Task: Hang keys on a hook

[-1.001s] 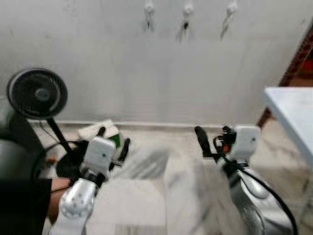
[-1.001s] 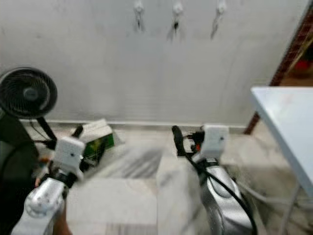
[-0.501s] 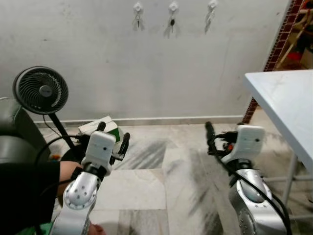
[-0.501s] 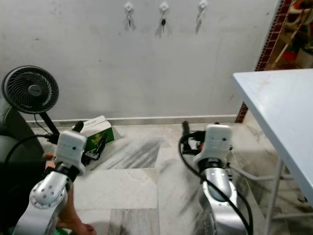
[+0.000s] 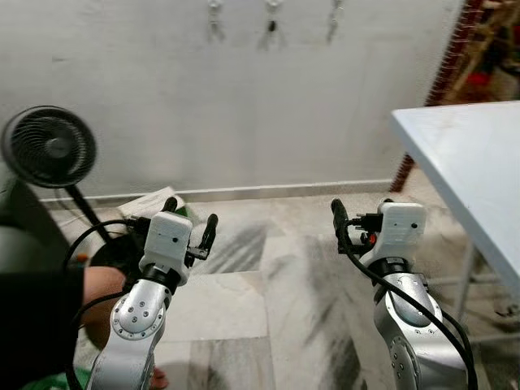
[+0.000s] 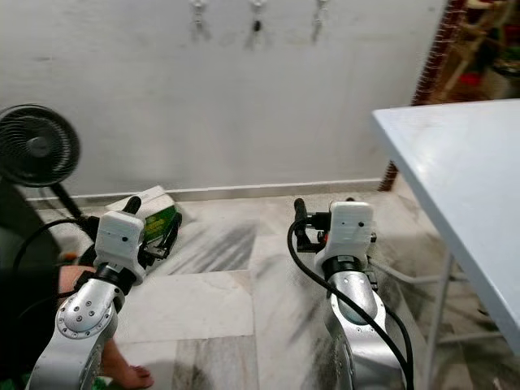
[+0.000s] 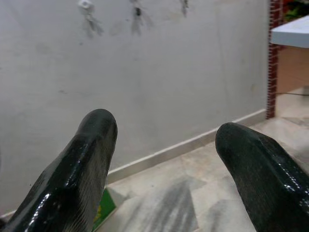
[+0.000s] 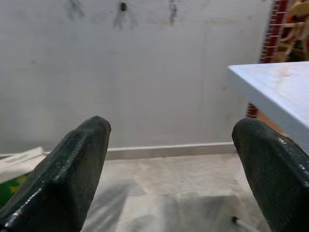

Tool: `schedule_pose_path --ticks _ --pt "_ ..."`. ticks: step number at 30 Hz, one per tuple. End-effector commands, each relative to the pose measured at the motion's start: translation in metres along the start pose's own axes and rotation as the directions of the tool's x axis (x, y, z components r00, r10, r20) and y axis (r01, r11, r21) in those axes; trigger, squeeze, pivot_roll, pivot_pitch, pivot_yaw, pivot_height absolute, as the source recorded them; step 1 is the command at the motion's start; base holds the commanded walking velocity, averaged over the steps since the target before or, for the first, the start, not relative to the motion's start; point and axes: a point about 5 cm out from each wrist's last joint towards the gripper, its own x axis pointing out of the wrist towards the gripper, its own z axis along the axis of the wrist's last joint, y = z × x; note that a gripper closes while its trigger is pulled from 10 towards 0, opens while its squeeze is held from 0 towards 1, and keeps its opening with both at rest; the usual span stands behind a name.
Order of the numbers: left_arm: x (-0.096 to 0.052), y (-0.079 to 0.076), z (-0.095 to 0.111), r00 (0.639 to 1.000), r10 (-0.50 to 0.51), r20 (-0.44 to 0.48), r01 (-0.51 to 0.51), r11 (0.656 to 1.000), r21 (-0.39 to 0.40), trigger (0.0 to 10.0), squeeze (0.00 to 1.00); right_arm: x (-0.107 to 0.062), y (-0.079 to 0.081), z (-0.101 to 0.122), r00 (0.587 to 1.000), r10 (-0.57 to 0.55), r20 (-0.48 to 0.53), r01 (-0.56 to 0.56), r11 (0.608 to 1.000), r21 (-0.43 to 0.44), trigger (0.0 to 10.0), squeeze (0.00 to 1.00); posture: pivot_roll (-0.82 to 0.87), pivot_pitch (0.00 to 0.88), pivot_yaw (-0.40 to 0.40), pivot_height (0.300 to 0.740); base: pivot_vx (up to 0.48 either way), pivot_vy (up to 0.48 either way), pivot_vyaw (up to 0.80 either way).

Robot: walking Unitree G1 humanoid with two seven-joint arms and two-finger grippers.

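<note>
High on wall, hooks (image 5: pixel 271 16) hold keys; left gripper (image 5: pixel 188 223), right gripper (image 8: pixel 169 159) both spread wide, empty, facing wall, ready for approach.

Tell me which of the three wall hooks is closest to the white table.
The right-hand hook, nearest the white table. The middle hook and the left hook sit farther toward the fan.

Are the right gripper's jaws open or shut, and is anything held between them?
Open and empty. In the right wrist view the right gripper has its two black fingers wide apart, with only wall and floor between.
</note>
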Motion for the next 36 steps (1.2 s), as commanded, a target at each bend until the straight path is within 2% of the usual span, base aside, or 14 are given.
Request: schedule_pose_path --ticks 1,29,36 --pt "-0.0003 0.0028 -0.0017 1.000 0.007 -0.007 -0.007 1.000 0.001 10.0 0.00 0.0014 0.0044 -0.0004 1.000 0.021 -0.005 -0.021 1.000 0.001 10.0 0.00 0.01 0.000 0.054 0.740 0.000 0.000 -0.80" --pt "0.0009 -0.0027 0.0013 0.997 -0.080 0.017 0.080 0.996 -0.028 10.0 0.00 0.0014 0.0031 -0.0041 1.000 0.011 -0.025 -0.011 1.000 -0.009 10.0 0.00 0.02 0.001 0.057 0.740 0.000 0.000 -0.80" --pt "0.0013 -0.0035 0.0013 0.996 -0.084 0.017 0.085 0.996 -0.030 10.0 0.00 0.0018 0.0032 -0.0050 1.000 0.011 -0.028 -0.011 1.000 -0.006 10.0 0.00 0.02 0.000 0.058 0.740 0.000 0.000 -0.10"
